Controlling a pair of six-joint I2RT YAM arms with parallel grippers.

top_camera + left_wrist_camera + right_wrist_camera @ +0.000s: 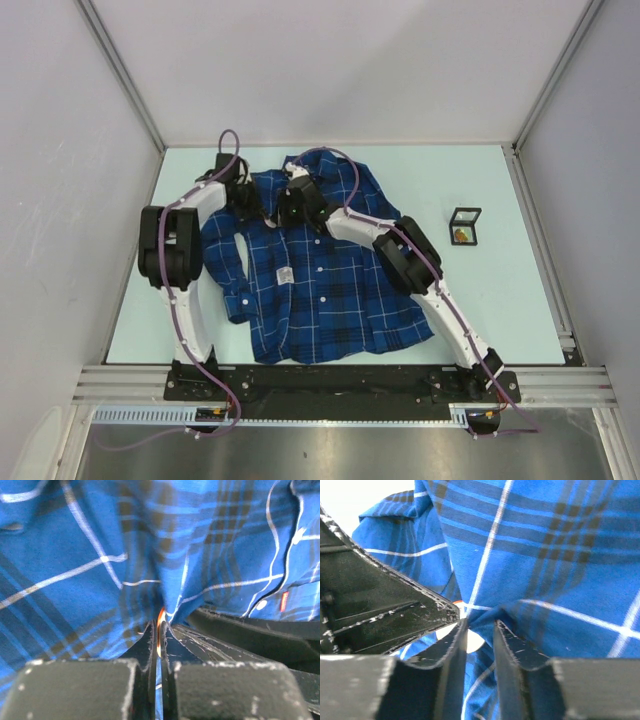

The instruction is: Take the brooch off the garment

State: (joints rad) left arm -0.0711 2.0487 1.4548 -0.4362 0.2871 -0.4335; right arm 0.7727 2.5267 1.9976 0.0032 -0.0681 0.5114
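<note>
Toward the table's [490, 300] far edge, at the garment's [320, 290] collar end: left gripper [159, 629] pinched shut on an orange sliver, likely the brooch [160, 615], seated in the cloth; right gripper [479, 625] jaws slightly apart astride a fold beside it. Risk: with that fold unheld, a pull lifts the cloth or tears it.

The garment [320, 295], a dark blue plaid shirt, lay front up on the surface [490, 300], collar at the far side, cloth puckered near the chest (the brooch [160, 616] showed there as a white disc with an orange edge).
</note>
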